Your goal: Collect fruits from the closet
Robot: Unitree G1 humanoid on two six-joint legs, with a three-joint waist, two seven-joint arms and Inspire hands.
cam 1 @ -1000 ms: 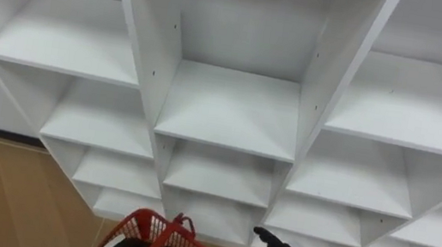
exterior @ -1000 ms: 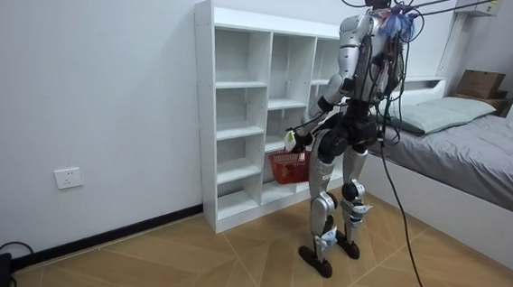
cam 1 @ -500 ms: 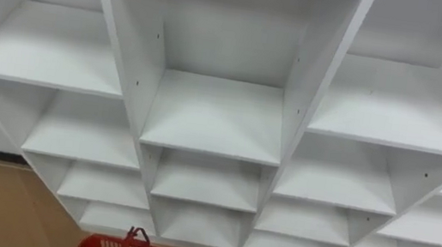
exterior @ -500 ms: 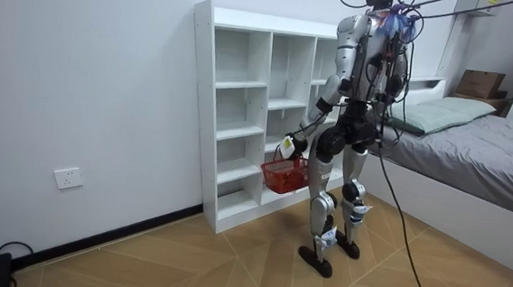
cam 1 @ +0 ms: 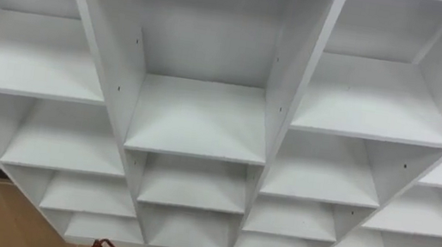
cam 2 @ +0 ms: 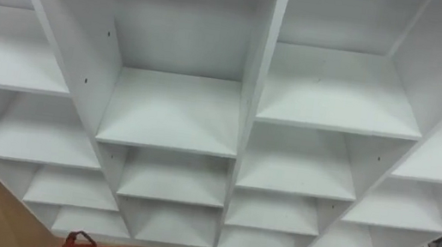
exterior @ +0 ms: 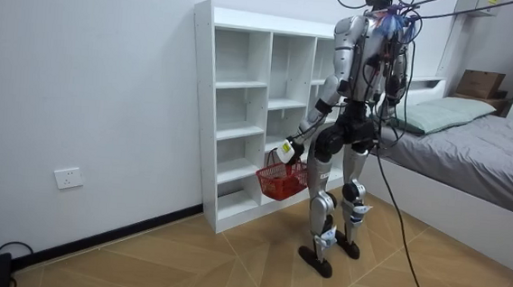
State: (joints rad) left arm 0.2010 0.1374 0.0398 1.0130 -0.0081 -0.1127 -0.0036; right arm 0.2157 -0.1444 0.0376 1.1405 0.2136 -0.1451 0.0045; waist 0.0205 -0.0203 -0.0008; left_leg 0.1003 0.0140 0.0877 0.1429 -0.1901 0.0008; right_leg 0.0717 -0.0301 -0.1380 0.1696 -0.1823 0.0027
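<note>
We saw the robot standing upright on the wooden floor, close before the white closet and facing its open compartments, while the bed lay at the room view's right. Its left hand hung low at its side, out toward the room view's left, and was closed on the handle of the red basket. The basket dangled under that hand, clear of the floor and in front of the closet's lower shelves, near the foot of the middle column. From the head camera we looked down into the closet. Upright dividers split it into columns, and flat shelf boards stepped down each column to the bottom edge, where the unit met the floor. The basket's handle and the top of its rim peeked in at the lower edge of those views, left of centre, below the closet's bottom left compartments. We could not see into the basket from any view, so what it held we could not tell. Each shelf board that we could see showed as a plain white surface. A wall socket sat low on the wall, well to the room view's left of the closet and apart from the robot.
</note>
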